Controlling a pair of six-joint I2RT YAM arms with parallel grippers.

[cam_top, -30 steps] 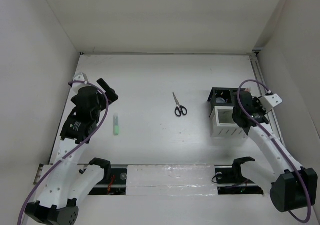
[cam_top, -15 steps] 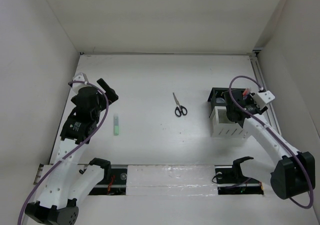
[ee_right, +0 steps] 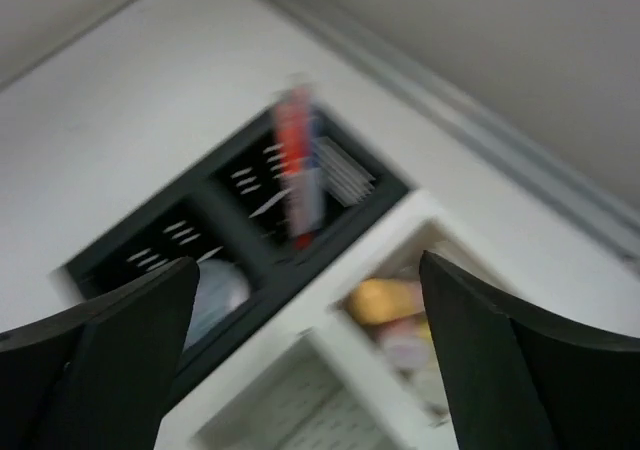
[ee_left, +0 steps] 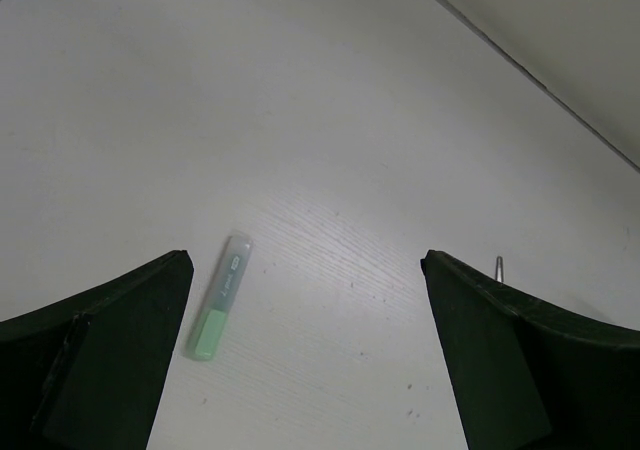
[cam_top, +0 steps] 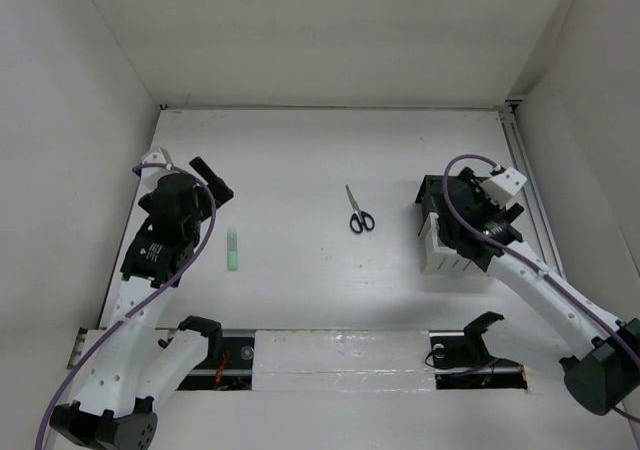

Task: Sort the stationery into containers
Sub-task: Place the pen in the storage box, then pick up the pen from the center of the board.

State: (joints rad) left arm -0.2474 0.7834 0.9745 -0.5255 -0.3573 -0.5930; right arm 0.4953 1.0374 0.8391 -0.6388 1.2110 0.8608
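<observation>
The left gripper point(ee_left: 305, 360) hangs above the table point(cam_top: 300, 150) near its left edge. Its fingers point(ee_left: 95, 355) are spread wide, with nothing between them. The green marker point(ee_left: 220, 298) lies flat on the table below it, touching nothing.

The right gripper point(ee_right: 305, 350) hangs over the organizer point(cam_top: 440, 260), which stands near the right edge of the table. Its fingers point(ee_right: 95, 355) are spread and hold nothing. The right wrist view is blurred. It shows a red pen point(ee_right: 297, 165) standing in one black compartment and orange and yellow items point(ee_right: 375, 300) in the white part.

The scissors point(cam_top: 357, 213) lie near the middle of the table, handles toward the near edge.
</observation>
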